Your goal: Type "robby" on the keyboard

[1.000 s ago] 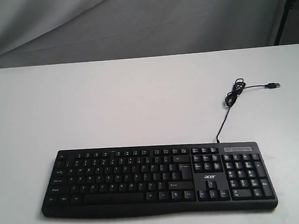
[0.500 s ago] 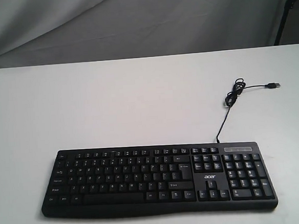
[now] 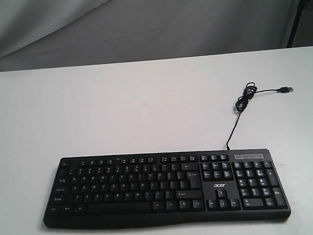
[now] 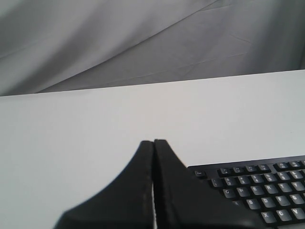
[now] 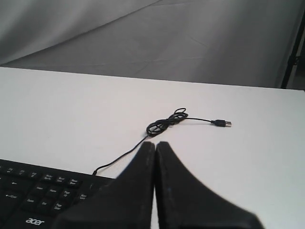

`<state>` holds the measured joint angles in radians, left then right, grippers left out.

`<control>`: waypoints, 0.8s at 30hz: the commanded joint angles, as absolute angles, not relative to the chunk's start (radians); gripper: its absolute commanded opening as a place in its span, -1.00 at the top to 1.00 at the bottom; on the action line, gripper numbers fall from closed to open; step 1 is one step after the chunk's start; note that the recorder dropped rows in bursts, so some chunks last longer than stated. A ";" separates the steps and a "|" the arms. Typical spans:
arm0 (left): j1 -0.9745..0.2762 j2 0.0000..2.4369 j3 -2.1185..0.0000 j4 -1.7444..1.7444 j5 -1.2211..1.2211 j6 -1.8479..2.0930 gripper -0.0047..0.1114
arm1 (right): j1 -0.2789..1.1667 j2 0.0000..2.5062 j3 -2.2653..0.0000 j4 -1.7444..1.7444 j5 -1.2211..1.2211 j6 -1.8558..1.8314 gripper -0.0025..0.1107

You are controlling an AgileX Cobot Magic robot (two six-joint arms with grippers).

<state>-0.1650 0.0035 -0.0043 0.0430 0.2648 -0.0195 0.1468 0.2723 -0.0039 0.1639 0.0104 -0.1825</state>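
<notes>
The black full-size keyboard (image 3: 164, 188) lies across the near part of the white table (image 3: 118, 109), its numeric keypad at the right end and a small white "acer" logo beside it. Its thin black cable (image 3: 237, 120) runs back to a small coil and a loose USB plug (image 3: 287, 89). Neither gripper shows in the exterior view. In the left wrist view my left gripper (image 4: 154, 141) is shut and empty, near the Esc corner of the keyboard (image 4: 257, 188). In the right wrist view my right gripper (image 5: 156, 143) is shut and empty, beside the keyboard (image 5: 43, 195) end, with the cable (image 5: 164, 123) beyond.
A grey cloth backdrop (image 3: 139, 22) hangs behind the table's far edge. A dark stand leg (image 3: 299, 10) is at the far right. Bare white tabletop lies between the keyboard and the far edge.
</notes>
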 commanded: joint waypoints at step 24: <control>-0.171 0.000 0.000 0.048 0.258 -0.022 0.92 | 0.044 0.072 0.000 0.075 0.291 -0.148 0.96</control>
